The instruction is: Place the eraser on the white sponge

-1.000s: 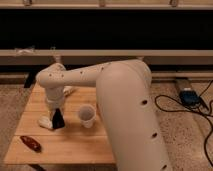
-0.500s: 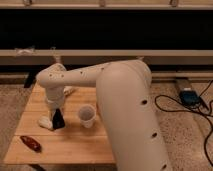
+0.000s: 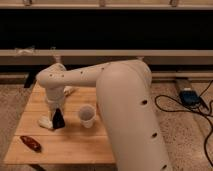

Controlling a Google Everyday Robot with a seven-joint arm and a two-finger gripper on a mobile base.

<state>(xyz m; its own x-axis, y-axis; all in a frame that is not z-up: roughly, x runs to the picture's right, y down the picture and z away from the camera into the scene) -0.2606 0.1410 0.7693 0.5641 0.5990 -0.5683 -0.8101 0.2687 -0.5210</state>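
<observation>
My gripper [image 3: 57,113] points straight down over the left part of the wooden table [image 3: 65,147], at the end of the white arm that reaches in from the right. It is shut, with no eraser to be seen in it, and its black fingers end well above the table surface. The white sponge [image 3: 45,122], a flat off-white pad, lies directly left of the gripper. The eraser is not on top of the sponge.
A white cup [image 3: 87,116] stands upright just right of the gripper. A dark red-brown elongated object [image 3: 31,143] lies near the table's front left corner. A small white object lies behind the wrist. Cables and a blue device [image 3: 190,96] lie on the floor at right.
</observation>
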